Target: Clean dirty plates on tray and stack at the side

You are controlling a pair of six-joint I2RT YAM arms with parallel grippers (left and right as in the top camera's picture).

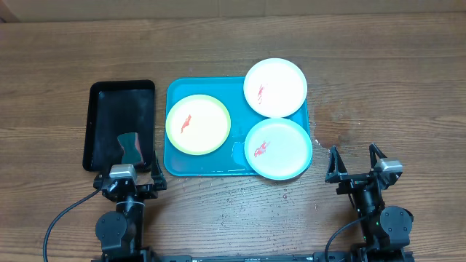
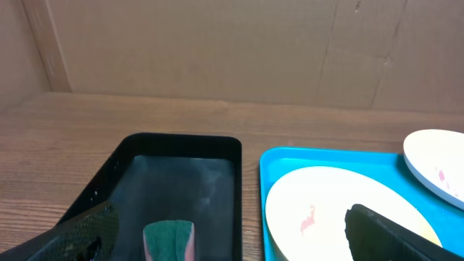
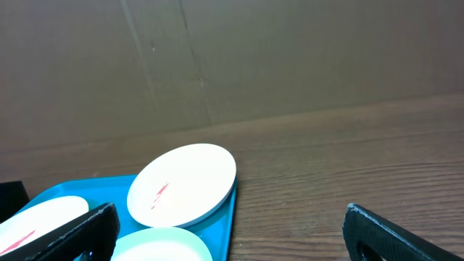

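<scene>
The left gripper [image 1: 129, 178] is held wide open and empty, raised above the near edge of the table [image 1: 408, 73]. Just ahead of it, nearly in line with the gap between its jaws, a sponge [image 1: 132, 148] is seen at the near end of the black tray [image 1: 109, 109]. It is judged to be kept there so that the wiping tool is within a short forward reach and apart from the plates. The right gripper [image 1: 354, 166] is likewise spread wide, with nothing in it.

The tray [image 1: 173, 164] lies ahead and to the right of the left gripper and ahead and to the left of the right one, so it can be reached by both arms. Three plates are carried on it, none stacked. The yellow plate [image 1: 198, 124] is set nearest the left gripper, ahead and to its right. The blue plate [image 1: 278, 148] is nearest the right gripper, just ahead and to its left, with its edge overhanging the tray rim. The white plate [image 1: 275, 87] lies beyond it, also over the rim. A red smear [image 1: 187, 124] is shown on each, so none can be counted as cleaned.

The table ahead and to the right of the right gripper is judged a likely place for the stack. The task is judged not yet begun, and the sponge would probably be taken first.
</scene>
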